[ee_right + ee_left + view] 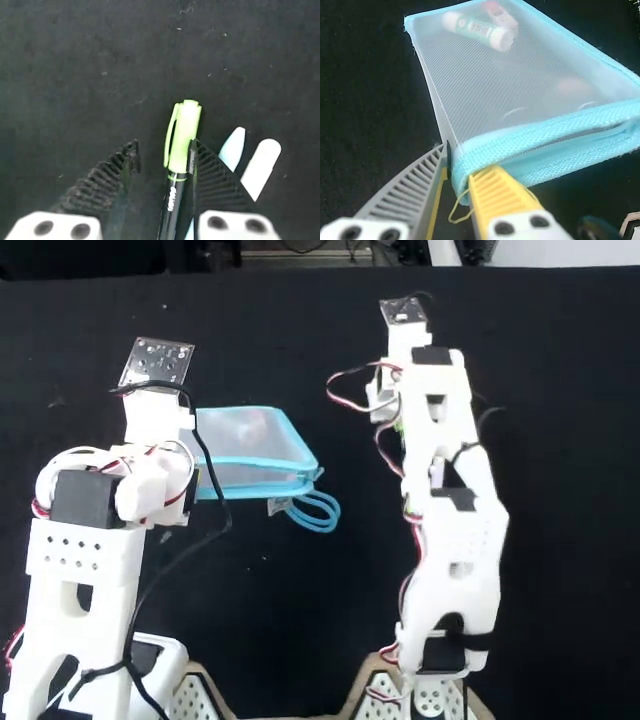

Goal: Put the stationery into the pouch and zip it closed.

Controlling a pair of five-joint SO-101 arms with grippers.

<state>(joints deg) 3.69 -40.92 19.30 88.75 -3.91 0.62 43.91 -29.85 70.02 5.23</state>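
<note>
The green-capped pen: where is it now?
The pen sits between the right gripper's open fingers, against one finger, over the black table; in the high view, right of the pouch.

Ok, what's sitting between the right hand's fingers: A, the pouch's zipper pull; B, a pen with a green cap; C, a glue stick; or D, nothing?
B: the right wrist view shows a pen with a green cap between the open fingers of the right hand; the left hand pinches a corner of the pouch.

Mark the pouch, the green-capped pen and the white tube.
pouch (530,105), left wrist view, mesh panel.
green-capped pen (183,136), right wrist view, its cap.
white tube (477,29), left wrist view, labelled middle.
</note>
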